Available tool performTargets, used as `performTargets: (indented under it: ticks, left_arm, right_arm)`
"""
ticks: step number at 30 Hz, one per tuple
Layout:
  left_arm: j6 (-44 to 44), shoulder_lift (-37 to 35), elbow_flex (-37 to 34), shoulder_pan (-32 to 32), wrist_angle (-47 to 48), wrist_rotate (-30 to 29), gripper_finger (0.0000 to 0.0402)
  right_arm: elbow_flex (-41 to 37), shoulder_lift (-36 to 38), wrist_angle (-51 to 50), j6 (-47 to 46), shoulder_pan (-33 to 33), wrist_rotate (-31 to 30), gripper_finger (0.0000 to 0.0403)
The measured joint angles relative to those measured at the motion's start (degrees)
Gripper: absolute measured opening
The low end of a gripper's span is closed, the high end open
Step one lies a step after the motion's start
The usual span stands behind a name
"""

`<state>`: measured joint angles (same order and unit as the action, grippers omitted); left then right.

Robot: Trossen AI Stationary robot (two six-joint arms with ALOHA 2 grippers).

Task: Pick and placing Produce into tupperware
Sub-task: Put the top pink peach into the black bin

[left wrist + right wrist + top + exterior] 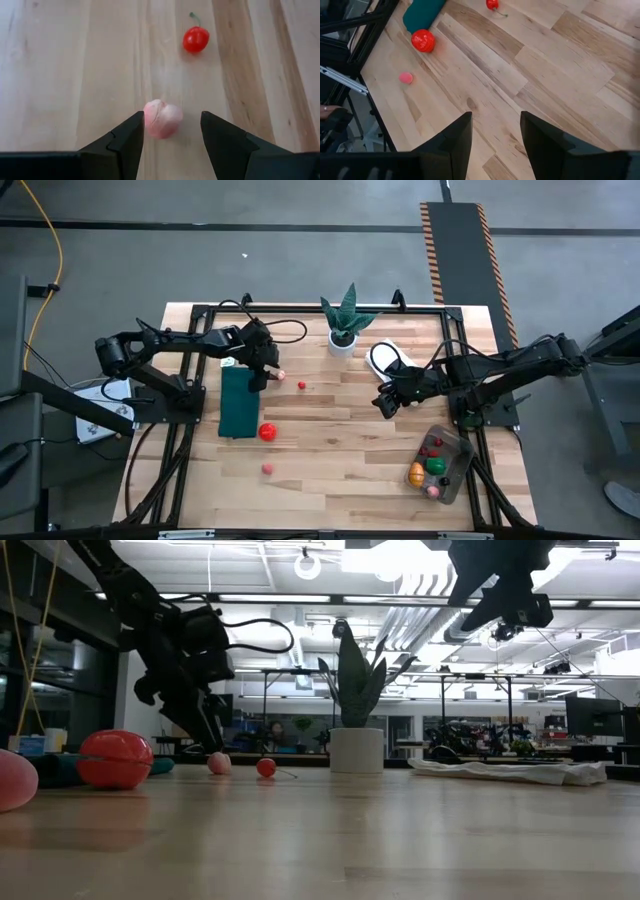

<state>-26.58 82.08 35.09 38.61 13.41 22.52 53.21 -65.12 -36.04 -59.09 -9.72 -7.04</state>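
Left pincer (171, 132) spread, low over surface, straddling pink fruit (163, 118), contact unclear. Cherry (195, 39) at 12 o'clock. Right pincer (496, 131) spread, empty. Tupperware (457, 470) near surface's 4 o'clock corner, contents partly hidden.

Tupperware (455, 470) at the table's right front corner holding produce (426, 465), mat (238, 405) left of centre, potted plant (343, 320) at the back, cloth (385, 358) just right of it

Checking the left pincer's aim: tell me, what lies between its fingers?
A pale pink fruit sits on bare wood between the open left pincer's fingers, shown in the left wrist view.
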Motion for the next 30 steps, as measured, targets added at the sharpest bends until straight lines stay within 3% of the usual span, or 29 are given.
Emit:
performTargets:
  ticks: [20,30]
  left_arm:
    - [-0.2,2.7,1.4,0.0,-1.4,0.0,0.0184]
    - [-0.4,8.8,6.3,-0.5,1.2,-0.1,0.0184]
  right_arm:
    - [0.0,0.0,0.3,-0.7,0.0,-0.5,0.0158]
    - [0.0,0.0,0.5,-1.1,0.0,-0.6,0.0158]
